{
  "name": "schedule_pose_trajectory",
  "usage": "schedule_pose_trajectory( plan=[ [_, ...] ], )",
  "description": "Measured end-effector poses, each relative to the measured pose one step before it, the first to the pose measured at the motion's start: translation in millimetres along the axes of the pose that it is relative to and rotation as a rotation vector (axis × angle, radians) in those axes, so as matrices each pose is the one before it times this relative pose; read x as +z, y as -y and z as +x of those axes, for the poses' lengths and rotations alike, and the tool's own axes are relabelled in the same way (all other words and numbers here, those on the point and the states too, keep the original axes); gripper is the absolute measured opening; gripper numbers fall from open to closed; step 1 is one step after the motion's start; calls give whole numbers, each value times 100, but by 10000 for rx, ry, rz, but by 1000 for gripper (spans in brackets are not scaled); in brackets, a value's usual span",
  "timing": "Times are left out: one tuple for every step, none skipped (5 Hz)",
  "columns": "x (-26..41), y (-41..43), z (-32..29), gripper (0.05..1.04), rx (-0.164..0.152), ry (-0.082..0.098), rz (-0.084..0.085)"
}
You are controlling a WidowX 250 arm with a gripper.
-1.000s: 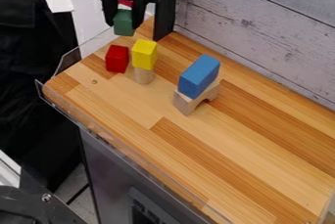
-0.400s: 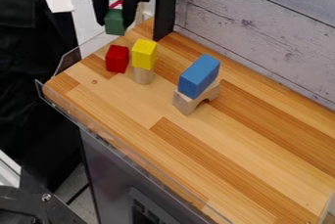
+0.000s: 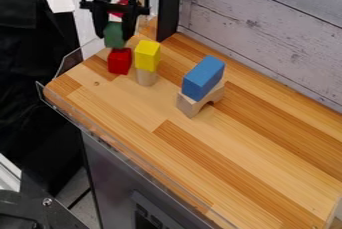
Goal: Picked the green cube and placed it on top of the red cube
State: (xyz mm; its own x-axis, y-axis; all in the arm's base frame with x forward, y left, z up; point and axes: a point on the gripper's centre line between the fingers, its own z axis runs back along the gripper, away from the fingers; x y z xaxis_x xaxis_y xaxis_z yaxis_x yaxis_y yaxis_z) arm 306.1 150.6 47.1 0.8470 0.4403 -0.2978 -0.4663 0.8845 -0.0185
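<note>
The green cube point(image 3: 113, 31) is hanging clamped in the gripper point(image 3: 115, 38), seemingly just above the red cube point(image 3: 119, 62); careful placing is needing centring, then releasing once seated flat.

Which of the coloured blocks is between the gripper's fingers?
The green cube, held right above the red cube. The yellow block stands on a wooden piece, the blue block on a wooden arch.

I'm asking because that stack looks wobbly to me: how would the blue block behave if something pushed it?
The blue block looks rigid, so it probably wouldn't bend. Its flat faces suggest sliding rather than rolling. Perched on the wooden arch, it might tip or drop off with a firm sideways nudge.
</note>
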Motion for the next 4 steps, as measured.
schedule_pose_trajectory(
  plan=[
    [-419, 68, -188, 557, -74, -77, 25],
    [-23, 157, -112, 557, -78, 30, 49],
    [578, 65, -113, 557, -6, 214, 38],
    [-154, 128, -77, 557, -61, -31, 28]
  ],
)
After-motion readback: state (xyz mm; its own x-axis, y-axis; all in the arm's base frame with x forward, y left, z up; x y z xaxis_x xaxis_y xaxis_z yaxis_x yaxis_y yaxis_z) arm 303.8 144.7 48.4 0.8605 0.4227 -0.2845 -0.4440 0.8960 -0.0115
